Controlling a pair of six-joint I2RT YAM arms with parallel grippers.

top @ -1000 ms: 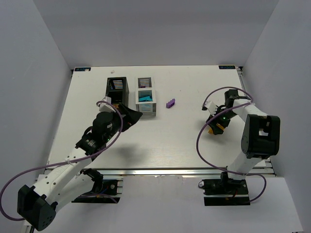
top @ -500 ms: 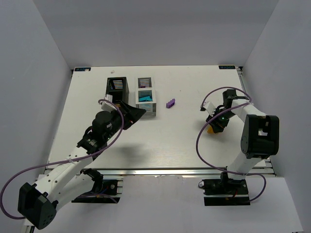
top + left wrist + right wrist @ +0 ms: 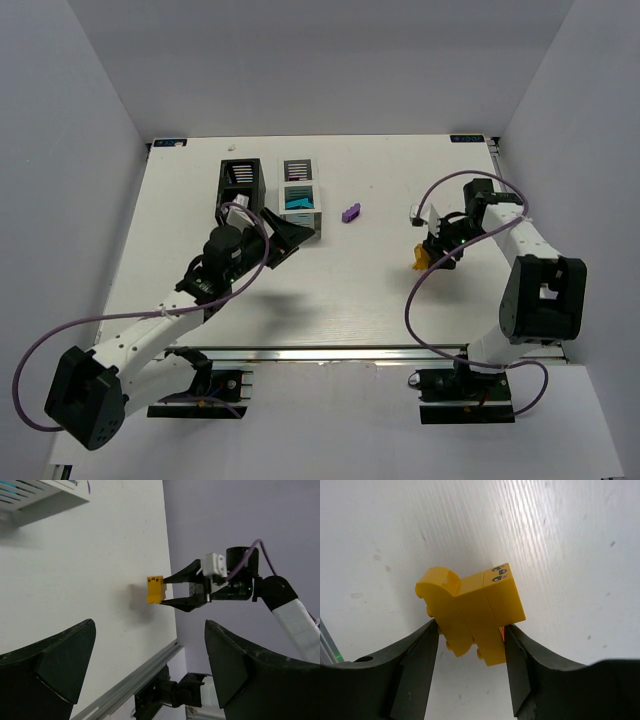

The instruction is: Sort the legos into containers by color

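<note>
My right gripper (image 3: 427,254) is shut on the yellow-orange lego (image 3: 420,259), holding it low over the right half of the table. In the right wrist view both fingers press the sides of this lego (image 3: 470,611). It also shows in the left wrist view (image 3: 155,589). My left gripper (image 3: 287,238) is open and empty, just in front of the white container (image 3: 300,170). A teal lego (image 3: 297,203) lies in its near compartment. The black container (image 3: 241,186) stands to its left. A purple lego (image 3: 350,212) lies on the table right of the white container.
The table (image 3: 330,300) ends at a metal rail along the near edge, and grey walls close in the sides and back. A corner of the white container (image 3: 45,495) shows at the top left of the left wrist view.
My right gripper has shifted left with the yellow-orange lego in it. My left arm has reached further forward and right, toward the white container's front.
</note>
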